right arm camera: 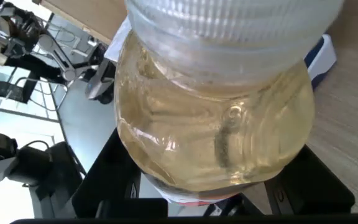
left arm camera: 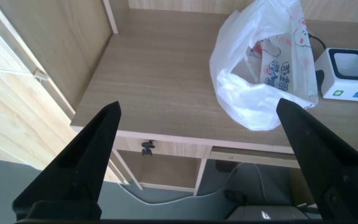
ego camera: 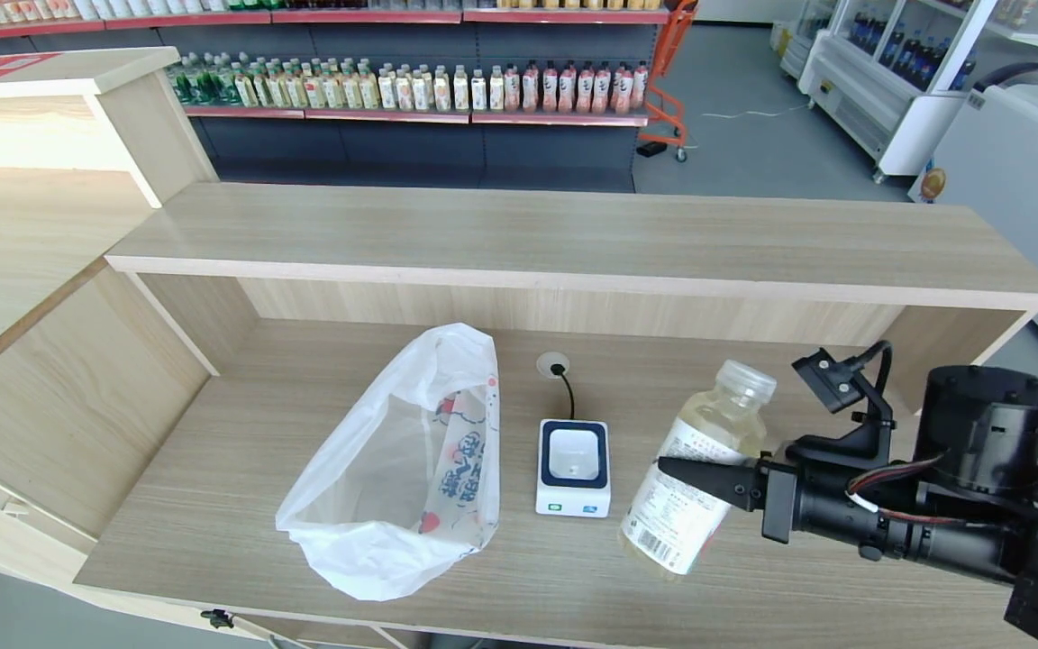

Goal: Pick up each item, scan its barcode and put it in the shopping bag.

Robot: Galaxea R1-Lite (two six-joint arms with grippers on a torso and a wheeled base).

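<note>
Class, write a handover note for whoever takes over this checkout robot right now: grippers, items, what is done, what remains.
Right gripper: fingers shut on the bottle, held tilted just right of the scanner. The barcode is low on the label, facing the robot rather than the scanner.
Left gripper: open and empty, near the front edge of the counter, by the shopping bag.
The shopping bag lies open on the counter, left of the scanner.
Done: bottle picked up.
Left: bottle not yet in the bag. Whether it has been scanned cannot be told, so scan it first to be safe.
</note>
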